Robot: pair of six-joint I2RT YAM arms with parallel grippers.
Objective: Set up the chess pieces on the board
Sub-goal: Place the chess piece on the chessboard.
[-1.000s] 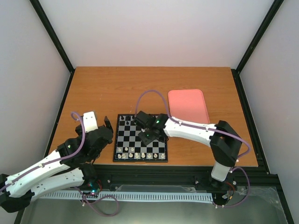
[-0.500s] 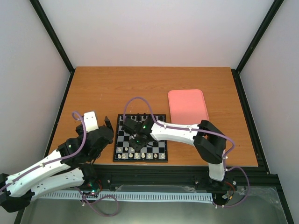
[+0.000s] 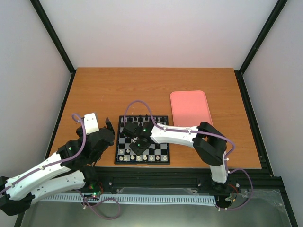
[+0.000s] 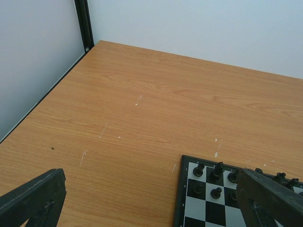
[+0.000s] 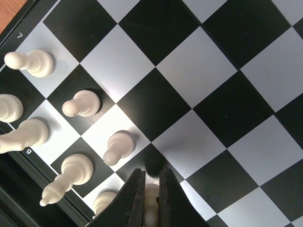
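My right gripper (image 5: 150, 176) has swung from the board's (image 5: 189, 71) middle down over its near rows. Its jaws are clamped on a white piece (image 5: 150, 205) beside the other pieces (image 5: 80, 103) standing there (pawns, mostly). My left gripper (image 4: 151, 201) hasn't budged, jaws wide apart beside the board.

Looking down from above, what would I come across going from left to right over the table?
left gripper → board → pink tray
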